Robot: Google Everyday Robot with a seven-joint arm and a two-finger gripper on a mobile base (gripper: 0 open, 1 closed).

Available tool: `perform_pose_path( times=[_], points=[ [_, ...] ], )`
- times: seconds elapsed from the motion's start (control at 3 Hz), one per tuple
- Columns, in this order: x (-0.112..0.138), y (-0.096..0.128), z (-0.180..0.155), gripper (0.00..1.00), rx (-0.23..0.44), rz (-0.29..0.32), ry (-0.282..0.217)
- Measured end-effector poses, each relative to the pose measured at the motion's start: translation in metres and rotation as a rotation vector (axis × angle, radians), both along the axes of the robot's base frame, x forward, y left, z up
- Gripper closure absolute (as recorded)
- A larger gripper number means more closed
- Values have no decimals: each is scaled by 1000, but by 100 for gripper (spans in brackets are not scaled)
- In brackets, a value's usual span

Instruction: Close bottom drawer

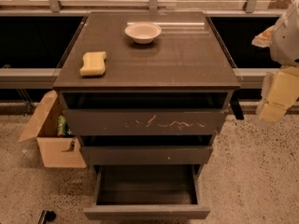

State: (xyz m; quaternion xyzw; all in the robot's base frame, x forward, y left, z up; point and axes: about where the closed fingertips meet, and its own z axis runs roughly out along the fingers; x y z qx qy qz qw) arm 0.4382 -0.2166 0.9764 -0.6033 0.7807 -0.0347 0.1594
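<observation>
The bottom drawer (146,212) is the lowest of three in a dark grey-brown cabinet. It is pulled far out, and its dark shallow box (146,186) is open to view and looks empty. Its plain flat front is near the bottom edge of the view. My gripper (276,97) hangs at the far right edge, beside the cabinet at a height above its top. It is well above and to the right of the bottom drawer and touches nothing.
The scratched top drawer (145,122) and the middle drawer (145,155) stand slightly out. A yellow sponge (93,63) and a white bowl (143,32) sit on the cabinet top. An open cardboard box (51,139) stands on the floor at the left. A small black object (46,216) lies at the bottom left.
</observation>
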Motion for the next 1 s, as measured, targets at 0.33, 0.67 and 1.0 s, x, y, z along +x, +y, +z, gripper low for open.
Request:
perform_pose_path(
  times=[0.33,0.67,1.0],
  points=[
    [0,0,0,0,0,0,0],
    [2,10,-27,0,51,25,0],
    [-1,43,-107,0,206,85,30]
  ],
)
